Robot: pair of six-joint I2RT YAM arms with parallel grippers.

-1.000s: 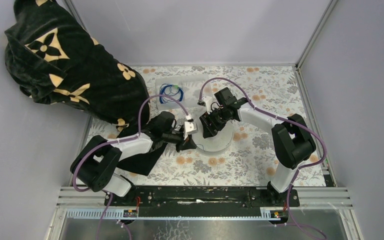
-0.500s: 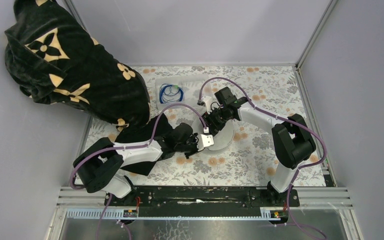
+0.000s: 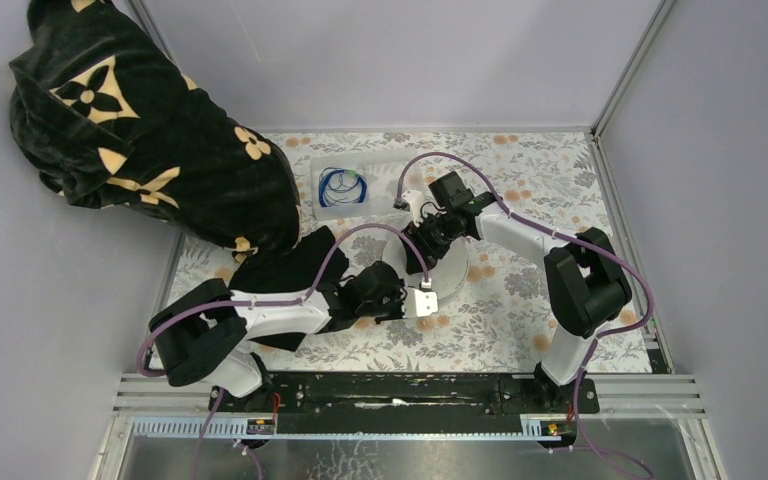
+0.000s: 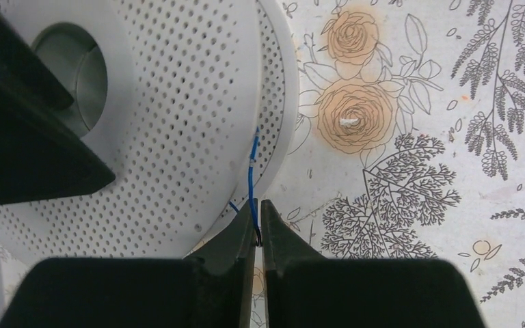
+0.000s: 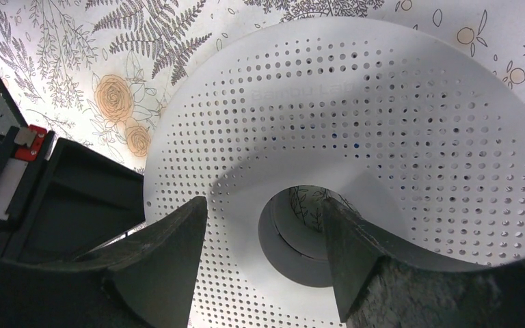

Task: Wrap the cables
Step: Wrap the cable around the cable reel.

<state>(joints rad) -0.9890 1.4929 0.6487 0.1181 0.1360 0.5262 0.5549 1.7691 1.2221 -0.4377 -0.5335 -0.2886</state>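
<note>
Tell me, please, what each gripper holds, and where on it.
The left gripper pinches the blue cable just off the spool's rim. The right gripper straddles the hub; whether it grips cannot be told.

Bright and evenly lit from above. Soft shadows only, darkest across the white disc in the right wrist view. Sharp from the top, slightly bent at the edges. Blurry on the close black jaws in both wrist views.

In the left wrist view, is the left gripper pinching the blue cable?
Yes, the left gripper is shut on the thin blue cable, which runs up from its tips to the white perforated spool's rim.
</note>
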